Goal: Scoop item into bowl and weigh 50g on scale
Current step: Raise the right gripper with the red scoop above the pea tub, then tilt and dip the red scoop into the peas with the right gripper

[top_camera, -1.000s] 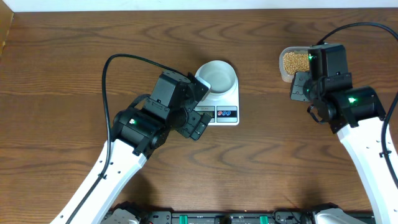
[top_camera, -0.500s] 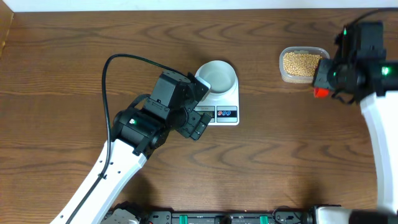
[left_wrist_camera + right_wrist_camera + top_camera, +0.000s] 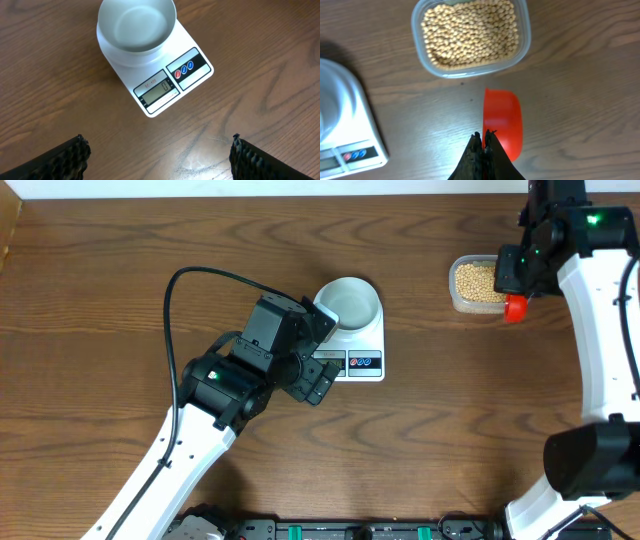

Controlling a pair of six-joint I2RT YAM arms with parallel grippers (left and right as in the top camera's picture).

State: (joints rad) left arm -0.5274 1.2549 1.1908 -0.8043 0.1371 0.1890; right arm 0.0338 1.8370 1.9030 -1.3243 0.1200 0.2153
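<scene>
The pale bowl (image 3: 350,302) (image 3: 136,25) sits empty on the white scale (image 3: 365,363) (image 3: 170,87) at mid-table. The tan beans (image 3: 477,278) (image 3: 470,32) fill a clear tub (image 3: 455,290) (image 3: 522,47) at the far right. My left gripper (image 3: 318,380) (image 3: 160,160) hangs open over bare wood just in front of the scale, nothing between its fingers. My right gripper (image 3: 515,285) (image 3: 484,136) is shut on the handle of a red scoop (image 3: 514,307) (image 3: 504,122). The scoop's cup hangs just off the tub's near right corner and looks empty.
The right arm (image 3: 590,300) runs down the table's right side from the far edge. The left arm (image 3: 200,420) crosses the near left. A black cable (image 3: 175,310) loops over the wood to the left of the scale.
My right arm has swung from in front of the tub to its right and far side, bringing the red scoop into sight. The left arm has not moved.
</scene>
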